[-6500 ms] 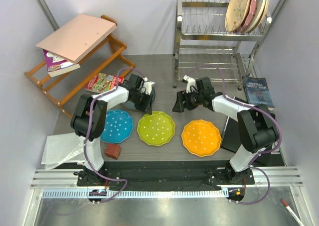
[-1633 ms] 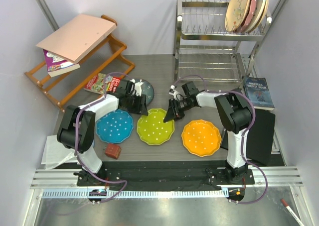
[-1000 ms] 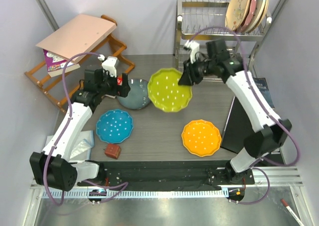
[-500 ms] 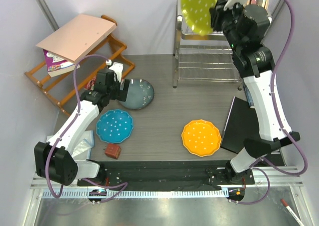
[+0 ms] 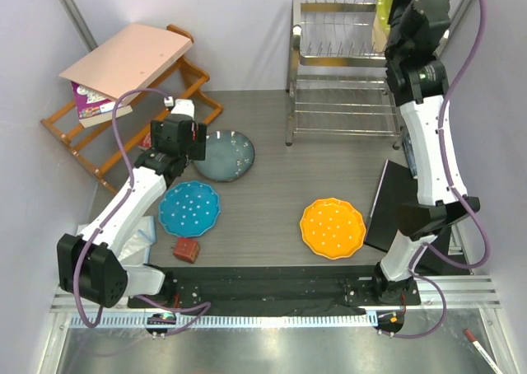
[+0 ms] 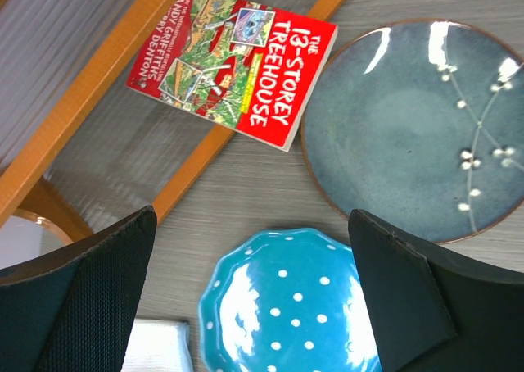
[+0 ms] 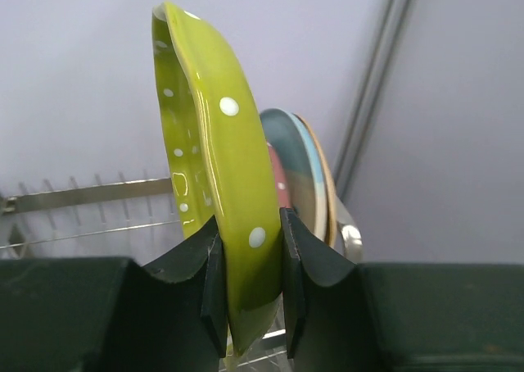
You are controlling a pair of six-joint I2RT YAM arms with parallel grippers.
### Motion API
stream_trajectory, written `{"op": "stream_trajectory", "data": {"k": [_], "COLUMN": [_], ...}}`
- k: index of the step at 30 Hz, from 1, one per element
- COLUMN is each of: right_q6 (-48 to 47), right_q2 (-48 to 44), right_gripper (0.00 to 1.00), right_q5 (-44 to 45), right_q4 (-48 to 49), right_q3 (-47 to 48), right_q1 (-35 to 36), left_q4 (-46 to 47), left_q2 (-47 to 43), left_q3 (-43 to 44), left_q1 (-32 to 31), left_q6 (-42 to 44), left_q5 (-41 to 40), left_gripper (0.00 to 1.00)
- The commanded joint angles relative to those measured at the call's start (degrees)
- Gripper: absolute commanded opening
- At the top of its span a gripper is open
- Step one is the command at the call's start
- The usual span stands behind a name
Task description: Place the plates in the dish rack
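My right gripper [image 7: 250, 294] pinches the lime green plate [image 7: 214, 159] by its lower rim. The plate rises from my fingers toward twelve o'clock, on edge, its long axis upright. At one o'clock behind it stand the plain plates [image 7: 307, 183], mostly hidden by it. The dish rack [image 7: 82, 196] wires show at nine o'clock; I cannot tell whether the plate touches them.

My left gripper [image 6: 254, 302] is spread wide and empty above the table [image 6: 237, 196]. The blue plate [image 6: 286, 306] lies flat at six o'clock, cut off below, and the dark grey-blue plate [image 6: 409, 130] at two o'clock. The orange plate [image 5: 332, 227] lies flat, well apart.
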Motion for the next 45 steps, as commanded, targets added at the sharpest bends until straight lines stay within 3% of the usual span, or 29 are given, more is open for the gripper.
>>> {"op": "stream_trajectory", "data": {"k": [1,40,41,42,44,45], "right_q6": [2.47,-0.51,-0.51,-0.51,-0.07,-0.07], "right_q2": [-2.99,18.10,18.45,18.54,18.19,17.84], "right_gripper": [0.01,0.01,0.03,0.17,0.36,0.56], "right_q5": [1.34,6.08,6.09,5.91,5.21,4.68], "right_q4": [6.31,6.83,6.83,6.92,6.92,7.18], "right_q3": [4.04,11.59,11.86,11.86,11.51,11.25], "right_q1": [-2.05,-2.31,-2.23,-2.23,-2.23,-2.23], "left_q4": [2.59,3.46,3.46,3.46,3.20,3.02], "left_q2": [-1.99,4.69,4.69,4.87,4.96,5.04], "left_q3": [-0.29,-0.46,-0.38,-0.38,-0.11,0.06], "left_q1": [-0.75,-0.84,-0.84,-0.84,-0.84,-0.84], "left_q6": [-4.28,-5.87,-5.78,-5.60,-5.43,-5.17], "left_q5": [-0.55,-0.90,-0.90,-0.73,-0.64,-0.46], "left_gripper": [1.00,0.99,0.99,1.00,1.00,0.99]}}
